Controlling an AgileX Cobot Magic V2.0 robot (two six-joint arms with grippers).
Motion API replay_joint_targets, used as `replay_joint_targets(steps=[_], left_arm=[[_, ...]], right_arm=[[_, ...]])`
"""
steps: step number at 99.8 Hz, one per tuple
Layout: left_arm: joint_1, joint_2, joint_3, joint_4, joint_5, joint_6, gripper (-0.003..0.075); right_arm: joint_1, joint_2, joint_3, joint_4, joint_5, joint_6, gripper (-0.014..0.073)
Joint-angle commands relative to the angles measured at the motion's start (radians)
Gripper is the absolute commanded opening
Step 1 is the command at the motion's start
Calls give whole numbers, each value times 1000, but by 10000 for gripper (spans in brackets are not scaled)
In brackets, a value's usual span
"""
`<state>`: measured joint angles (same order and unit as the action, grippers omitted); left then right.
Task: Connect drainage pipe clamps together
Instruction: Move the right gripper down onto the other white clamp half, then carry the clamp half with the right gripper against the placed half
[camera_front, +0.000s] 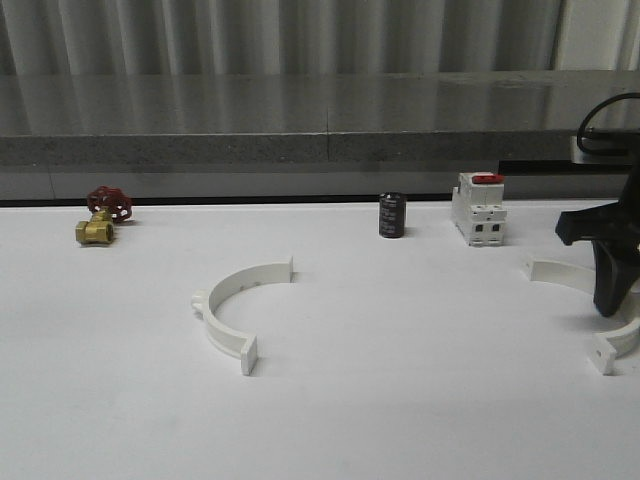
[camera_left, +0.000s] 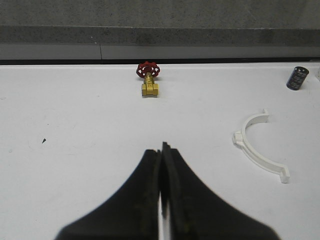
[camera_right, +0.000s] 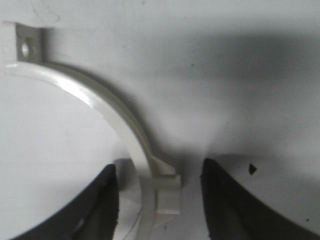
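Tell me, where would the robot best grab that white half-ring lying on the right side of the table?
Probably at mid-arc, from straight above. The right clamp half lies flat, its thin band standing on edge, so fingers fit either side. The right end effector hangs open astride the band, by its small middle block.

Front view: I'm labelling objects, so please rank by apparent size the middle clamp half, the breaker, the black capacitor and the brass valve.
1. Middle clamp half.
2. Breaker.
3. Brass valve and black capacitor: too alike to rank.
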<state>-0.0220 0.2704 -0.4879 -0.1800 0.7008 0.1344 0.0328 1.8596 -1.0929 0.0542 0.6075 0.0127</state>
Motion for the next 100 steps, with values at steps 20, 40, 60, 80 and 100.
replay_joint_targets(steps=[20,40,60,80,100], left_arm=[[0,7,-24,-19,-67,1,-21],[0,7,-24,-19,-67,1,-21],[0,7,-24,-19,-67,1,-21],[0,7,-24,-19,-67,1,-21],[0,7,-24,-19,-67,1,-21]], right_arm=[[-6,-37,-25,29,20,-7,62],[-6,-37,-25,29,-26,-7,43],[36,-51,-50,56,-6,-2,43],[180,-66,-136,47,35,128,43],[337,-66,-212,-93,50,433,43]])
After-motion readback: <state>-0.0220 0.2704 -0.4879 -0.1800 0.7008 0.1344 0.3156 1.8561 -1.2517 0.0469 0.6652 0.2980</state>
